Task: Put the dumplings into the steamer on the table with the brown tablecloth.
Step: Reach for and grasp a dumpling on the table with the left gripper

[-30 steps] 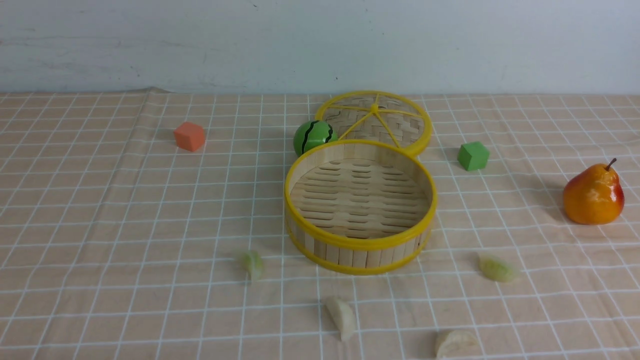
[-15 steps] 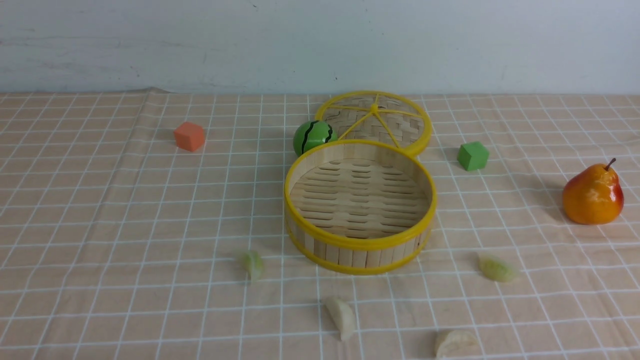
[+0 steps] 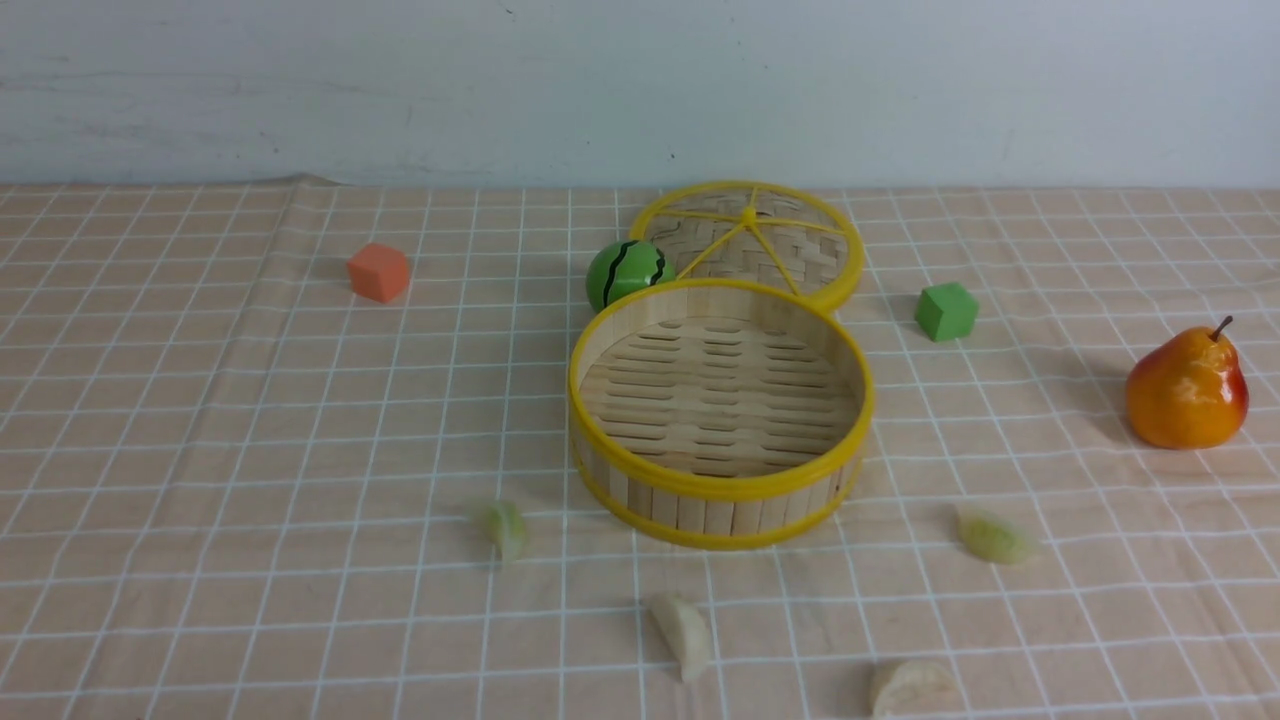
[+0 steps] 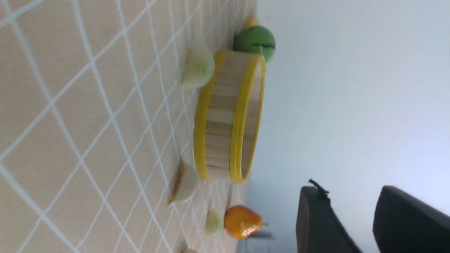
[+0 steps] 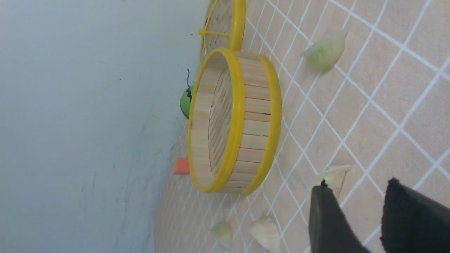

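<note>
While neither arm shows in the front view, we see each gripper from its own wrist camera. Our left gripper point(image 4: 348, 200) is released: its two dark fingers point(image 4: 318, 221) stand apart, with pale wall showing between them and nothing held. Our right gripper point(image 5: 357, 196) is released too, with the brown tablecloth point(image 5: 386, 105) showing through the gap and nothing in its grasp.

On the counter point(image 3: 200, 450) the steamer point(image 3: 720, 492) sits upright near the middle, and all four dumplings lie on the cloth outside it. We find one pale green dumpling point(image 3: 507, 528) near its front left and the other pale green dumpling point(image 3: 990, 537) off its front right. A cream dumpling point(image 3: 683, 632) lies in front of the steamer, closer to us. The second cream dumpling point(image 3: 910, 686) lies further right, at the lower edge of the front view.

Behind the steamer lies the woven lid point(image 3: 750, 240), its near edge hidden by the steamer's far rim. A toy watermelon point(image 3: 628, 272) sits just beside the steamer's back left, and we cannot tell whether the two touch. An orange cube point(image 3: 379, 272) stands well apart on the left, a green cube point(image 3: 946, 311) stands right of the lid, and a toy pear point(image 3: 1187, 390) stands upright far to the right.
</note>
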### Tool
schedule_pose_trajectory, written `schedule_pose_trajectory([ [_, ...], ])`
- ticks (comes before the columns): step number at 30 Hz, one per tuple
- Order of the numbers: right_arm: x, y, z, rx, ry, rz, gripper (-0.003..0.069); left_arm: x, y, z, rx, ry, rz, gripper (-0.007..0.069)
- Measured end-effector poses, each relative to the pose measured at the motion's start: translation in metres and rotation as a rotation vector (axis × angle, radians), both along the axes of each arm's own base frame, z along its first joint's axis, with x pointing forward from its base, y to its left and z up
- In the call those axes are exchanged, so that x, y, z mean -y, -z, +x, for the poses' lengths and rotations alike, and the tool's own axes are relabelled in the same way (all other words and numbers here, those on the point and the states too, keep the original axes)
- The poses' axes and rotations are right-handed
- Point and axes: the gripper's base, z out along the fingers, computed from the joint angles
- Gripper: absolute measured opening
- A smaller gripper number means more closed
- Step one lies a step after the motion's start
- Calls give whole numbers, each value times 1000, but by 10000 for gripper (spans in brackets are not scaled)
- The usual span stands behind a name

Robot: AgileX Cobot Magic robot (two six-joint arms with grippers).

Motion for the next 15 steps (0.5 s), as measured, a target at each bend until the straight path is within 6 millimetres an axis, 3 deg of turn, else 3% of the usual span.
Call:
schedule_pose_trajectory([
  [3, -3, -17, -4, 64, -91, -194, 236, 5, -38, -9, 174, 83, 233, 230],
  [6, -5, -56, -8, 161, -160, -400, 181, 11, -79, -17, 265, 181, 488, 168],
  [9, -5, -83, 1, 158, -206, -545, 82, 12, -104, -12, 208, 274, 653, 84],
  [11, -5, -113, 17, 129, -279, -709, -4, 7, -123, 2, 108, 329, 822, -10],
  [12, -5, -130, 26, 111, -332, -797, -17, 4, -131, 9, 62, 344, 890, -14],
  [15, -8, -149, 51, 23, -506, -938, -19, -3, -146, 18, -2, 381, 1037, -14],
])
